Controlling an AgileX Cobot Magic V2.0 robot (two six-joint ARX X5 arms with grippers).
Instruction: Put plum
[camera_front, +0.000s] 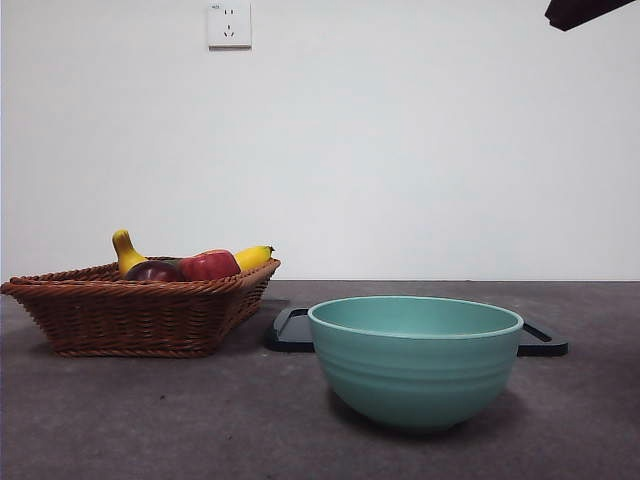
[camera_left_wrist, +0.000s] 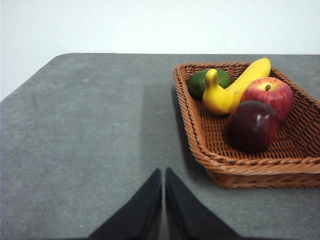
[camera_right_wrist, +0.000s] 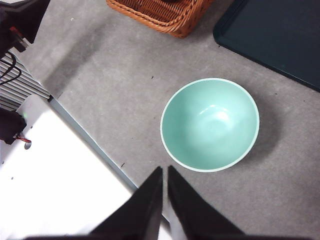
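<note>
Grey tabletop (camera_front: 150, 420) before a white wall: the plum (camera_left_wrist: 252, 125) lies in the wicker basket (camera_left_wrist: 200, 145) at left, touching the red apple (camera_left_wrist: 267, 95) and beside the banana (camera_left_wrist: 232, 90), while a teal bowl (camera_front: 415, 360) stands empty at right, a dark tray (camera_front: 290, 330) behind it. Both arms wait untouched: the left end effector (camera_left_wrist: 163, 200) hangs over bare tabletop near the basket, jaws pressed together, and the right end effector (camera_right_wrist: 164, 197), likewise closed, hangs near the bowl. Good practice would be to spread the left jaws, descend over the plum's exposed side, clear of apple and rim.
</note>
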